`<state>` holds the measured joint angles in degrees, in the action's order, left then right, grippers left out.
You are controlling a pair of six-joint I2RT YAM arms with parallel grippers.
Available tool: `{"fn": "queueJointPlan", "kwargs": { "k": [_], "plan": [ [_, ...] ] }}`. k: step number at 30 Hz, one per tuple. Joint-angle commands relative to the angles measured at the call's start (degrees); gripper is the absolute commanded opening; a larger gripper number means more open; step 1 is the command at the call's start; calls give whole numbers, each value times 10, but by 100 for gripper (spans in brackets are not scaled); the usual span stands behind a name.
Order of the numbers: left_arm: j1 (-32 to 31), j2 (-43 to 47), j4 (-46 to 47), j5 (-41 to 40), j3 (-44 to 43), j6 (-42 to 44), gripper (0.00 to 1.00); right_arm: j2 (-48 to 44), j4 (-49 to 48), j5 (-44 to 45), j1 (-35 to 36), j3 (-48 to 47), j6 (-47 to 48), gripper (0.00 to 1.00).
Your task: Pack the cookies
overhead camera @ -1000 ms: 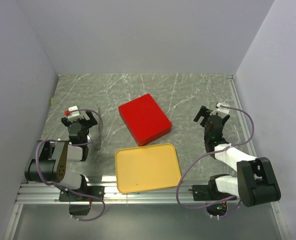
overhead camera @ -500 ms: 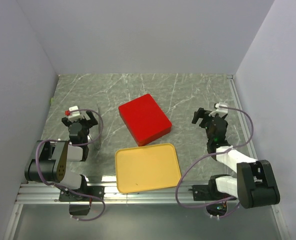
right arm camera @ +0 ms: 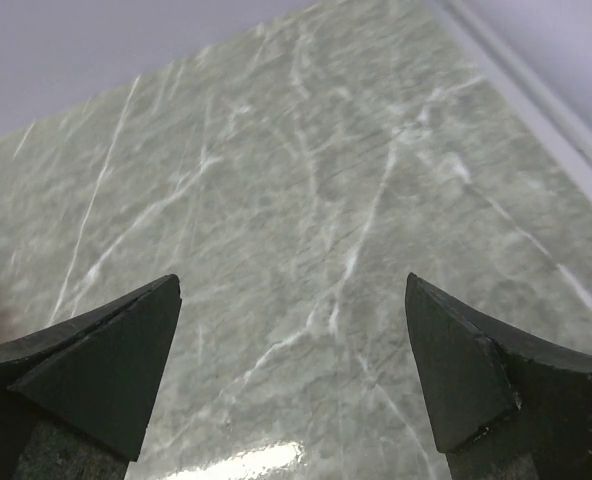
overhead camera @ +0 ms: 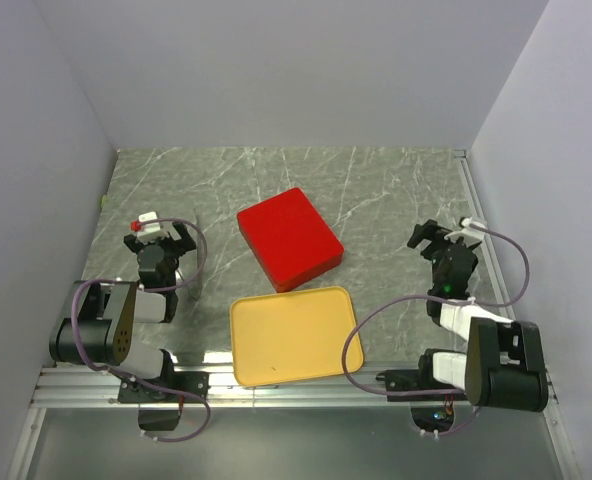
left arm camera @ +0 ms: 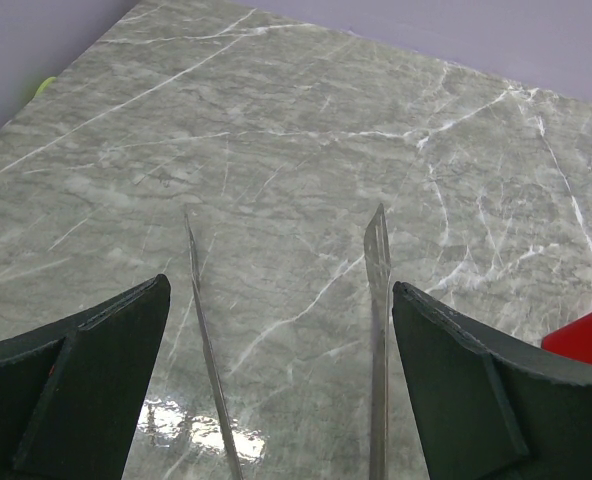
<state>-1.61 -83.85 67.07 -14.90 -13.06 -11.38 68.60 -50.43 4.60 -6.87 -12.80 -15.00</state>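
Looking down from above, a grey marble-patterned table (overhead camera: 376,190) is boxed in by a left wall (overhead camera: 36,150), a back wall (overhead camera: 296,70) and a right wall (overhead camera: 556,150), with a metal rail (overhead camera: 276,392) carrying both arm bases along the near edge. A closed red box (overhead camera: 289,238) lies at an angle in the middle of the table. Just in front of it, almost touching it and close to the rail, sits a yellow tray (overhead camera: 295,335) with a raised rim and nothing in it. The far half of the table is bare, and open lanes run on either side of the box. The left gripper (overhead camera: 159,237) hovers low near the left wall, its jaws spread wide and holding nothing; its wrist view shows two long thin grey strips on the marble between the fingers and a red corner of the box at the right edge. The right gripper (overhead camera: 443,238) is also spread wide and holds nothing, with bare marble beneath it. The cookies cannot be seen in any view, so their place cannot be told. Compared with a second ago, the right gripper has swung away from the box toward the right wall, and its cable (overhead camera: 516,275) now loops closer to that wall. The left gripper, box and tray have not moved.
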Motion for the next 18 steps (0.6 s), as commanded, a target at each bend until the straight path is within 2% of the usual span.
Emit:
{"fn": "queueJointPlan", "kwargs": {
  "k": [1,3,4,5,6,8,9,18],
  "plan": [
    [-4,3,36,-4,-5,7,99,16,-38,-76,12,-28,42,100],
    [-4,3,35,-4,-5,7,99,35,-91,-91,58,-14,97,100],
    [-4,3,36,-4,-6,7,99,61,-108,-34,83,-7,114,100],
    [-4,2,36,-4,-6,7,99,67,-163,-27,94,15,121,100],
    [-4,3,36,-4,-5,7,99,58,-124,-21,94,6,119,100],
    [-4,3,36,-4,-5,7,99,69,-157,-21,94,2,116,100],
    [-4,3,35,-4,-5,7,99,60,-113,-20,92,-3,113,100],
    [-4,3,36,-5,-6,7,99,57,-126,-17,89,1,111,100]
  ]
}}
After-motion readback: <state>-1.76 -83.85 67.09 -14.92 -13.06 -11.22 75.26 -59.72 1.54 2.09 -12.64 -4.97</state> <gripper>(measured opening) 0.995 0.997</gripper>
